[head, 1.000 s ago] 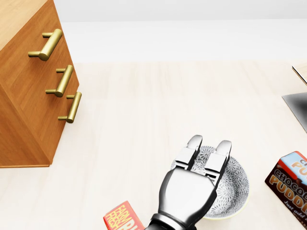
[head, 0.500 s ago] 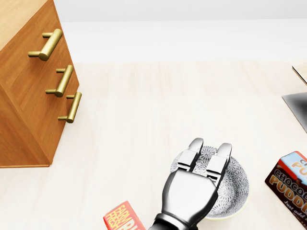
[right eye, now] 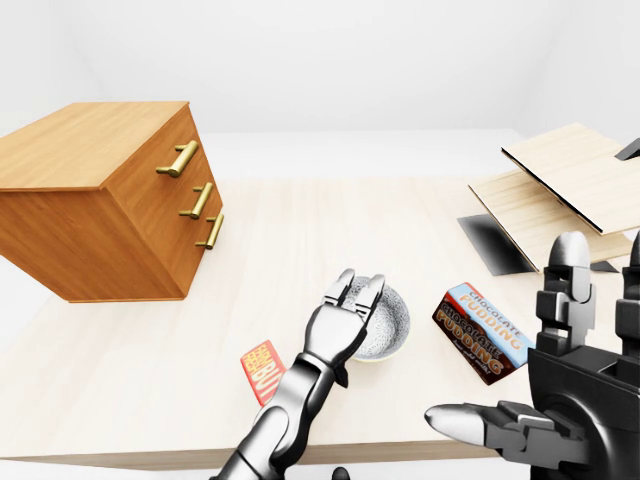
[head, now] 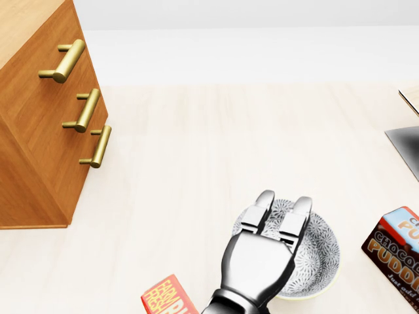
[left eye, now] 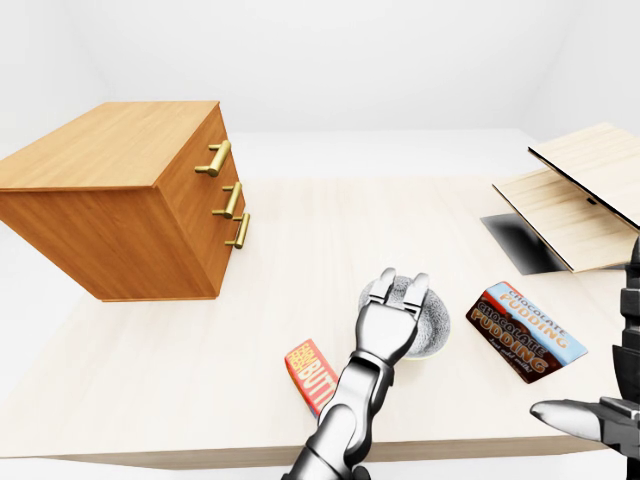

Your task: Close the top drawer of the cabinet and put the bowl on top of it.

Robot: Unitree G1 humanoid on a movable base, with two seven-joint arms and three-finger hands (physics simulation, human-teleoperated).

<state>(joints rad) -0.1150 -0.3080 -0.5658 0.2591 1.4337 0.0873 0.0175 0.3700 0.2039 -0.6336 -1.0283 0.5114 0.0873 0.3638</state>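
Three drawers are seen flush in the wooden cabinet (left eye: pixel 130 200) in the left-eye view. The patterned bowl (left eye: pixel 436 325) is set on the table (left eye: pixel 300 250), well right of and below the cabinet.

Head view: the left hand (head: pixel 260 258) is held over the bowl's left part, fingers straight and apart, nothing gripped. Contact cannot be told.

Right-eye view: the right hand (right eye: pixel 585 400) is seen far right of the cabinet, fingers spread, empty.
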